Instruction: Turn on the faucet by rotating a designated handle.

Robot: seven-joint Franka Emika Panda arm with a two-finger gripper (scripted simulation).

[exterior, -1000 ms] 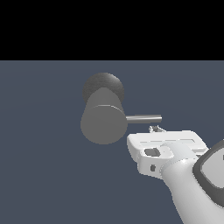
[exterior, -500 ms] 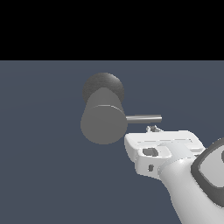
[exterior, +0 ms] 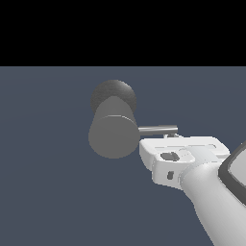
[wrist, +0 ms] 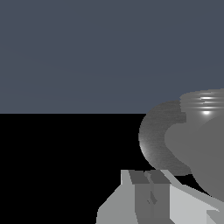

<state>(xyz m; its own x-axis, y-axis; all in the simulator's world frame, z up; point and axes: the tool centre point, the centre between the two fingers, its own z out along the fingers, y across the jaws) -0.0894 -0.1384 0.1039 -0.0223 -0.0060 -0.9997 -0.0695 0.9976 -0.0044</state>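
In the exterior view the faucet (exterior: 113, 137) faces the camera, and its handle (exterior: 158, 129) sticks out level toward that view's right. The pincer (exterior: 169, 136) sits just beneath the handle's outer end, seemingly touching it; whether its jaws are open cannot be told.

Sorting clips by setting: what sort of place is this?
Likely a bare simulated test scene, not a real room: a plain blue-grey backdrop, a lone grey faucet with its handle, and a white robot arm.
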